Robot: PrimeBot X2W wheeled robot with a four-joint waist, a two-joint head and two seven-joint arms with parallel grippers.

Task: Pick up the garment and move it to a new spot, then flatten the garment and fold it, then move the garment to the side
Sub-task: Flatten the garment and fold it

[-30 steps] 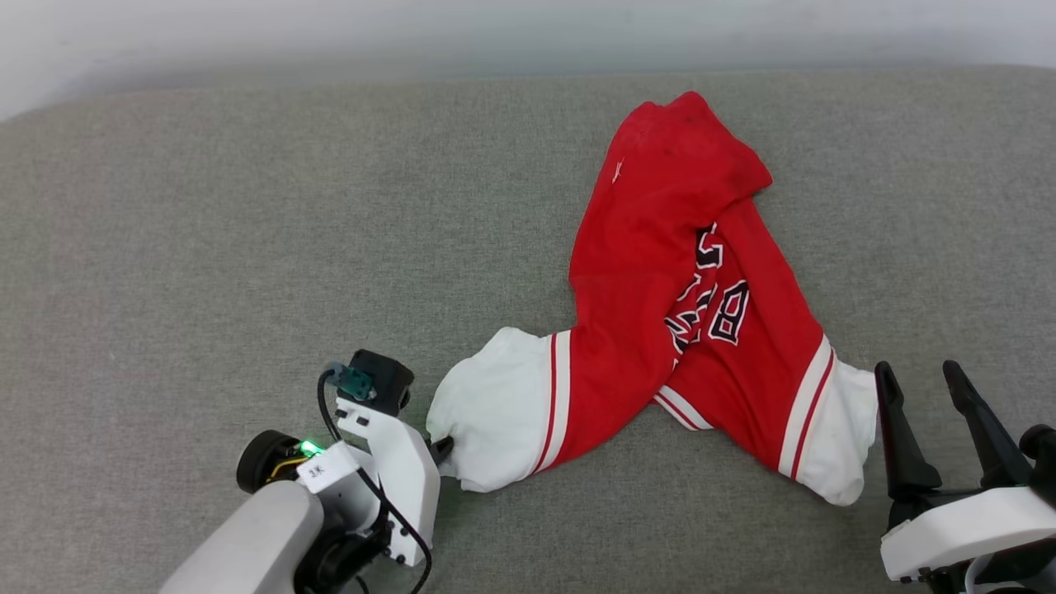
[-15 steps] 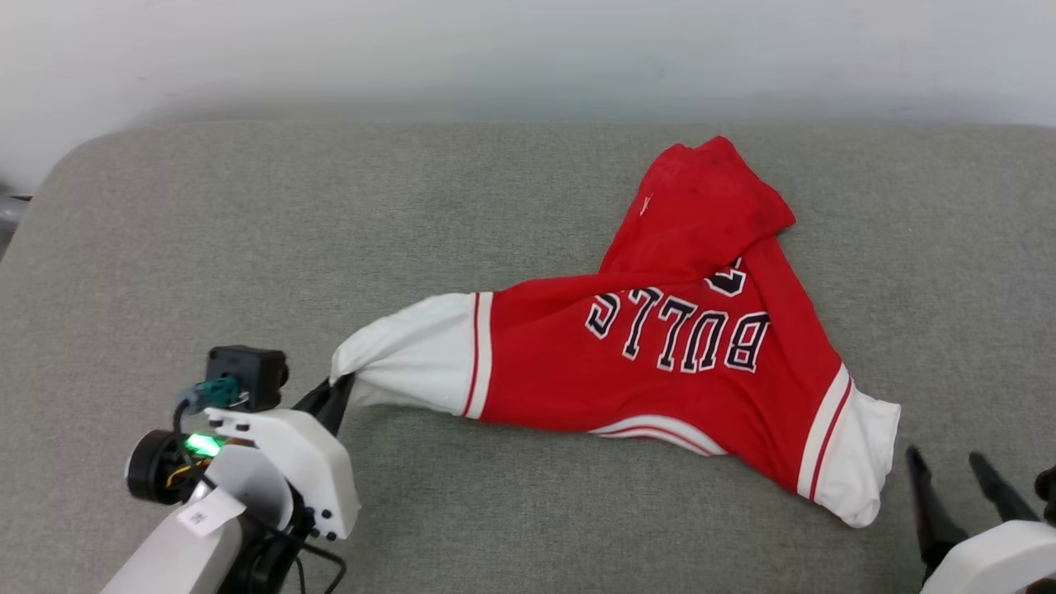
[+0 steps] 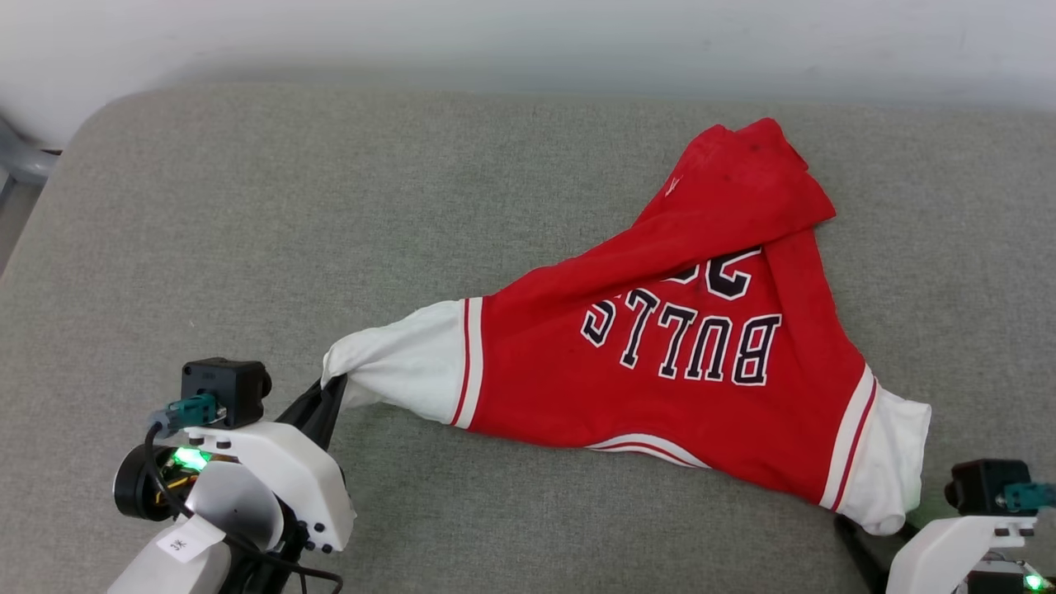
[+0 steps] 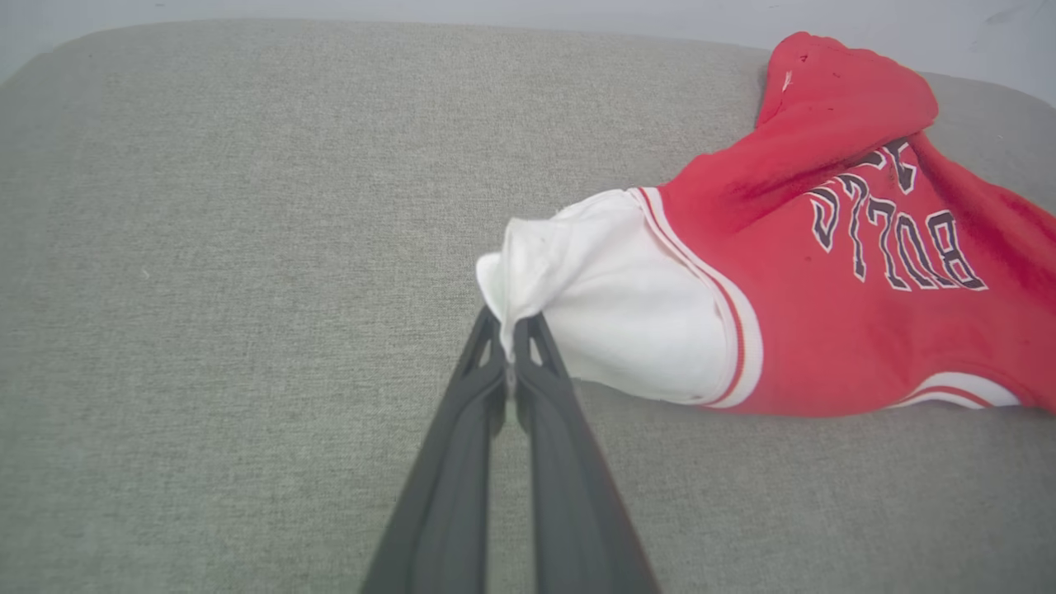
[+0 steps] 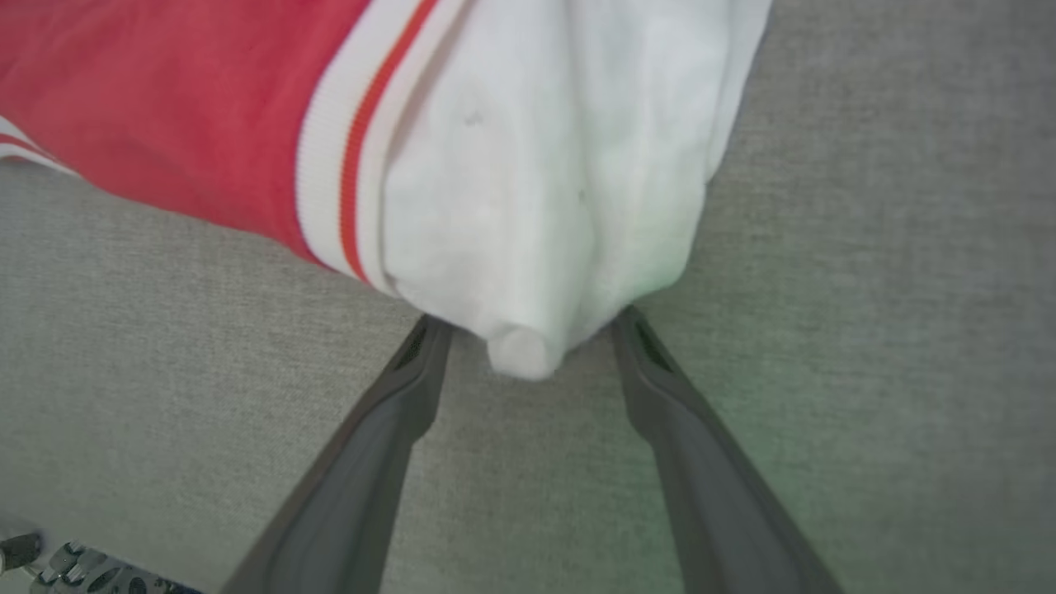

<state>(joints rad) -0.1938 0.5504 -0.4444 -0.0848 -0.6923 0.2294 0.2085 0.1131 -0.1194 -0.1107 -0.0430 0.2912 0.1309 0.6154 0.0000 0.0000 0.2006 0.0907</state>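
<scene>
The garment (image 3: 569,388), a red shirt with white sleeves and upside-down black "BULLS" lettering, lies spread on the grey cushion, its far end bunched. My left gripper (image 3: 333,388) is shut on the tip of the left white sleeve (image 4: 610,305), which it holds pulled taut and slightly lifted; the left wrist view shows its fingertips (image 4: 511,330) pinching the cloth. My right gripper (image 5: 530,323) is open, one finger on each side of the end of the right white sleeve (image 5: 544,181). In the head view that sleeve (image 3: 891,462) covers at most the right fingertips.
The grey fabric cushion (image 3: 330,206) stretches wide to the left and far side of the shirt. A pale wall (image 3: 495,33) runs along its back edge. The cushion's rounded left corner drops off beside a grey object (image 3: 25,161).
The left gripper has dragged the left sleeve out to the left, opening the shirt so the lettering shows. The right gripper has closed in around the right sleeve's end. The head camera shifted.
</scene>
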